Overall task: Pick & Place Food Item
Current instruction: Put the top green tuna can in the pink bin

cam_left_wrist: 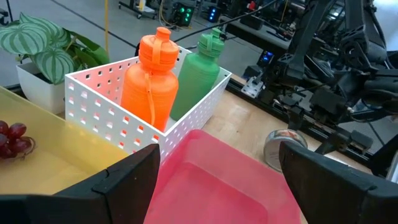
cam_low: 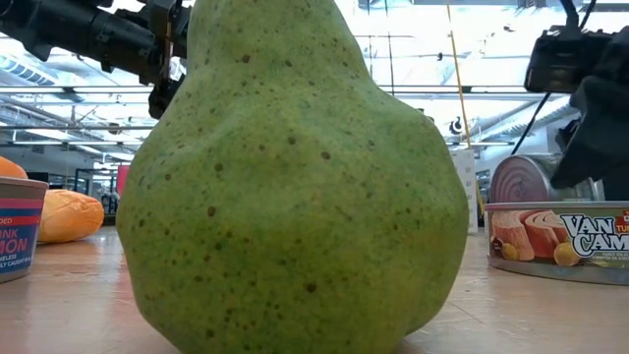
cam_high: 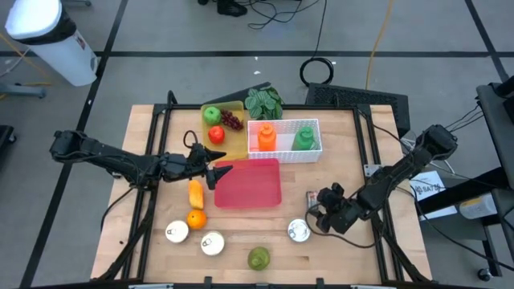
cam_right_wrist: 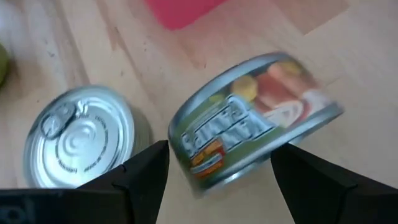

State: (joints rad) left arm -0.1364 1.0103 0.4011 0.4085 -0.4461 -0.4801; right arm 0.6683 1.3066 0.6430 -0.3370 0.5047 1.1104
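A labelled tin can [cam_right_wrist: 255,130] stands tilted on its edge between the fingers of my right gripper [cam_right_wrist: 221,155], which is part open around it at the table's near right [cam_high: 320,207]. In the high view the can [cam_high: 312,198] is just right of the pink tray [cam_high: 249,185]. A second can [cam_right_wrist: 81,143] sits upright on the table beside it. My left gripper [cam_high: 215,172] hovers open and empty at the pink tray's left edge. A green pear [cam_high: 258,257] rests on its base near the front edge. My right gripper has the can's round wall [cam_right_wrist: 205,155] between its two fingers, which slant down from the table's right. The can is tipped, its label toward the wrist camera. The fingers hide the touching spots. A finger hides part of the can's lower edge [cam_low: 521,182].
A yellow tray [cam_high: 233,144] with an apple, a tomato and grapes, a white basket [cam_high: 285,154] with two bottles, and a plant [cam_high: 263,102] stand at the back. An orange [cam_high: 196,218], a yellow fruit [cam_high: 195,193] and two cans [cam_high: 193,238] lie near left.
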